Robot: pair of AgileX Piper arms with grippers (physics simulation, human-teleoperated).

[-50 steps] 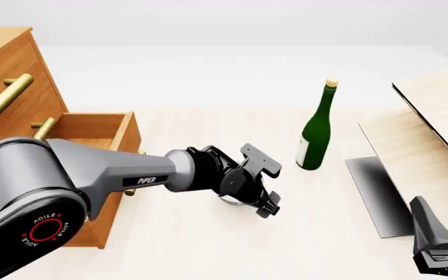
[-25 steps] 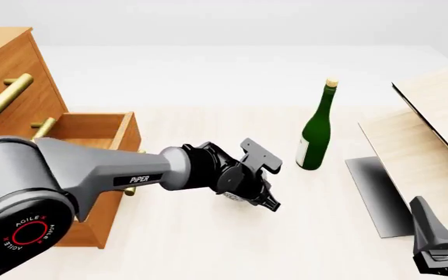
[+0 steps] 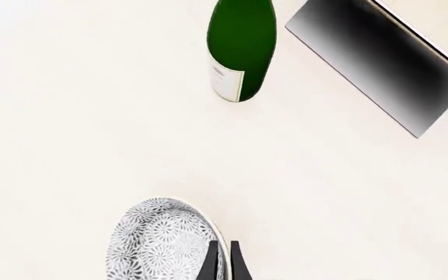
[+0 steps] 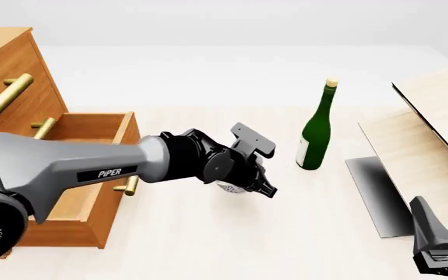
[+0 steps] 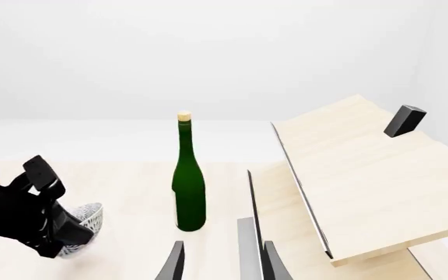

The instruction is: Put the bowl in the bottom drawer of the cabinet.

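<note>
Left arm is reaching forward and rightward across the desk (image 4: 208,245), forearm roughly level, wrist angling down toward the middle of the desk. Left tool (image 4: 265,189) is pinching the rim of the bowl (image 4: 232,187): in the left wrist view its fingertips (image 3: 210,265) are sitting close together with the speckled bowl wall between them, one finger inside and one outside. Bowl is hanging tilted at the tool, mostly hidden behind the wrist in the front view; can't tell whether it's touching the desk. It's sitting right of the bottom drawer (image 4: 91,192), which is standing pulled out from the cabinet (image 4: 10,76), inside visible, brass handle (image 4: 130,185) showing on its front just beside the forearm. Green bottle (image 4: 316,135) is standing upright well right of the bowl, apart from it. Right arm is staying low at the near right corner, right tool (image 5: 222,265) pointing toward the bottle with fingers apart and nothing between them. Pale wood boards (image 4: 434,128) are leaning at the far right.
</note>
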